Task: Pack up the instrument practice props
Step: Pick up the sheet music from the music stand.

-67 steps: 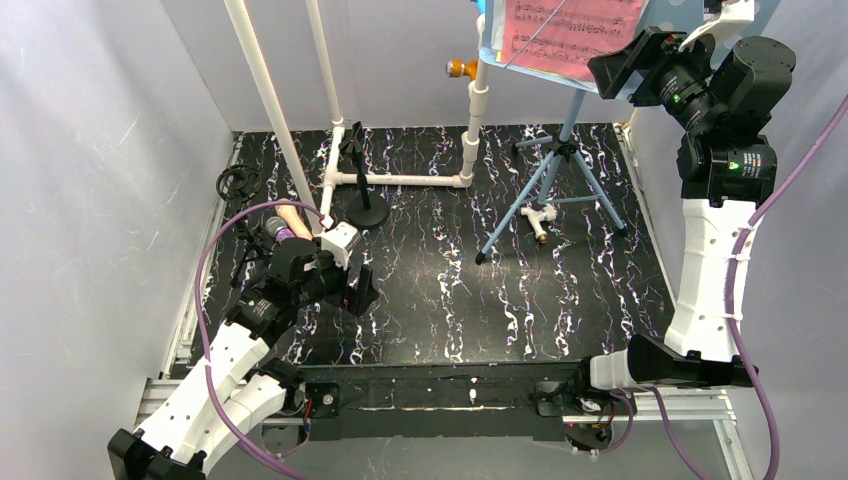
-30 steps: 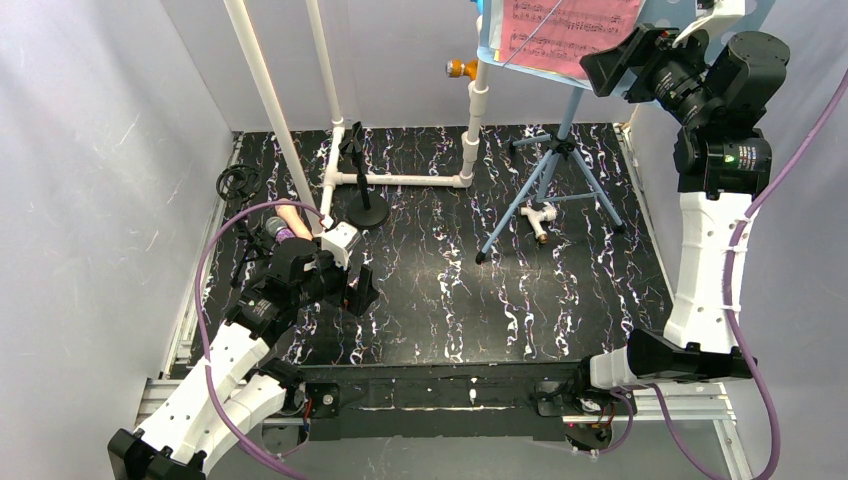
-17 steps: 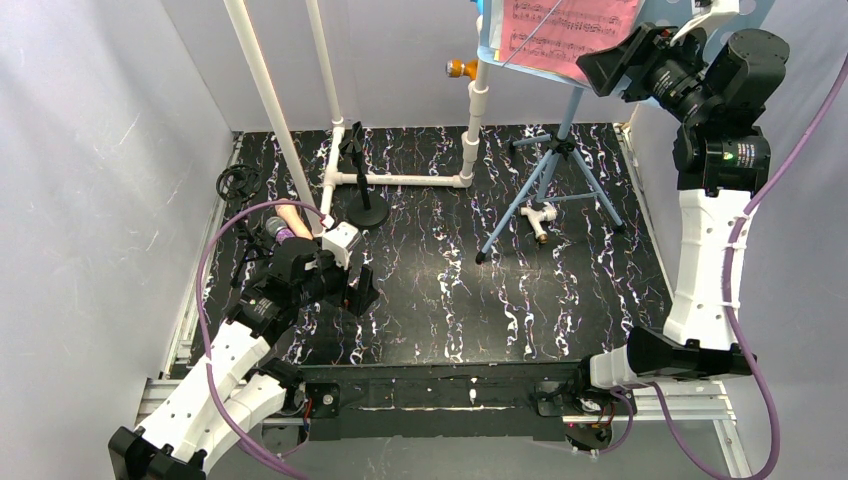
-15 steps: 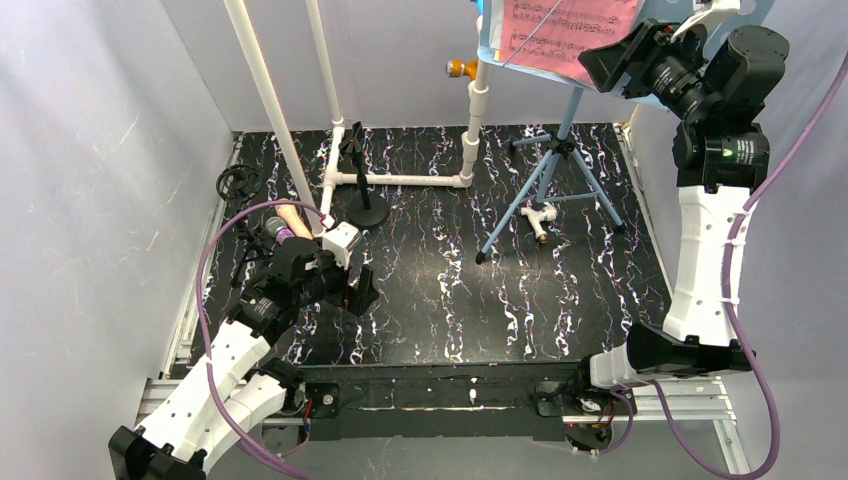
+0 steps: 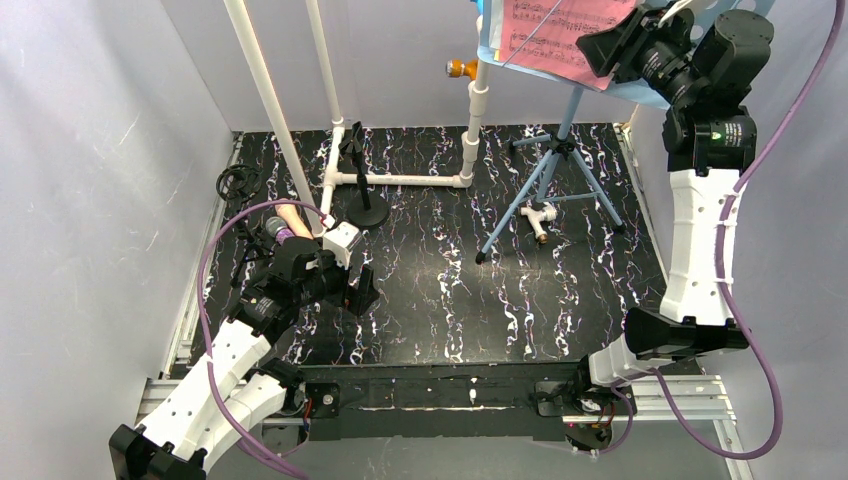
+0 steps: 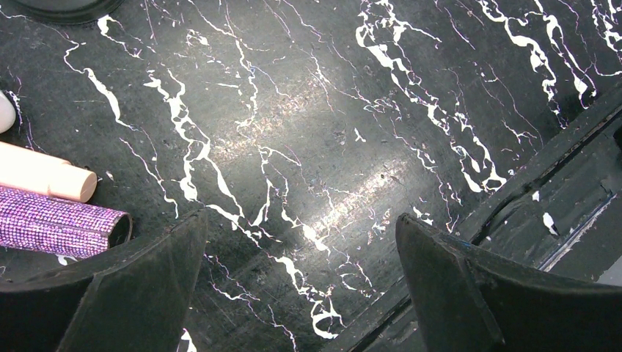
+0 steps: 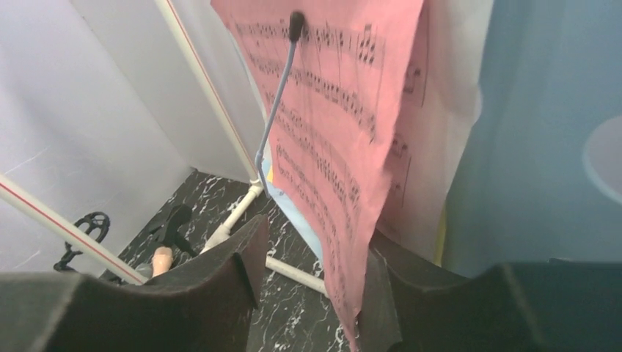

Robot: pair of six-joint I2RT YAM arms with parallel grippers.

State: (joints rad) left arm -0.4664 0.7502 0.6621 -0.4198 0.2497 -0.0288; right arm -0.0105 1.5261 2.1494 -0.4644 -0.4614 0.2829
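The pink sheet-music page hangs on the light-blue music rack at the top right, held by a thin wire clip. My right gripper is open, raised at the page's right edge. In the right wrist view the pink page hangs between my fingers, its lower edge against the right one, with a white page behind it. My left gripper is open and empty, low over the table. The pink microphone and the glittery purple microphone lie beside its left finger.
The rack's blue tripod legs stand at back right with a small white fitting under them. A round-base mic mount and a black tripod mount sit back left. The white pipe frame rises along the back.
My right gripper has risen and moved left along the rack, so the pink page's edge now sits between its open fingers. The left arm has not moved.
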